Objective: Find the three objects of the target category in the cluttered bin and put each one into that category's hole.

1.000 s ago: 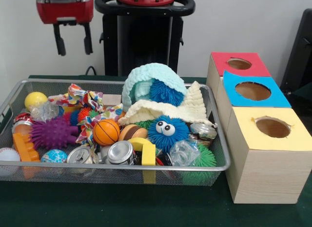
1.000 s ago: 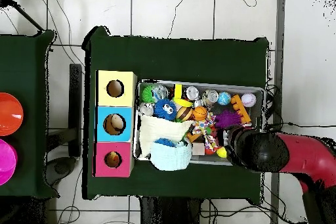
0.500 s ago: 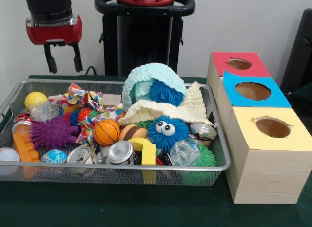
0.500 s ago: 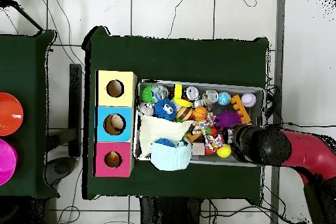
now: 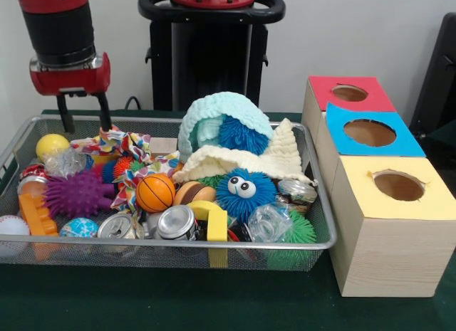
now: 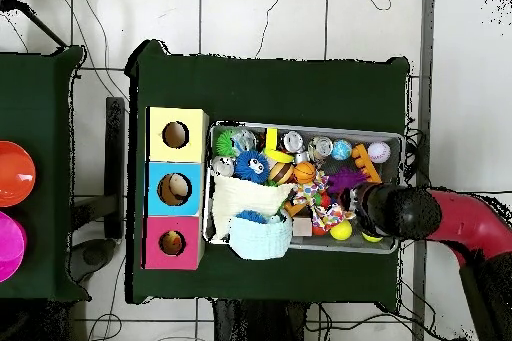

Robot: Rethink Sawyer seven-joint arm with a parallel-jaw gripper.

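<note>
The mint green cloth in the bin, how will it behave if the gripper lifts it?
The mint green cloth looks soft and floppy, draped in an arch over a blue spiky ball, so it will probably sag. That ball may roll free.

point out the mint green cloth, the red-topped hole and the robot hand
mint green cloth (image 5: 222, 109), front view, top of its arched fold
red-topped hole (image 5: 349, 93), front view, middle of the round opening
hand (image 5: 85, 113), front view, midway between the two open fingertips

Table (image 5: 157, 302), dark green surface, carries two items directly. Wire bin (image 5: 214, 243) sits left of centre. Wooden box (image 5: 377, 253) with red, blue and yellow tops stands just beside the bin's right end.
</note>
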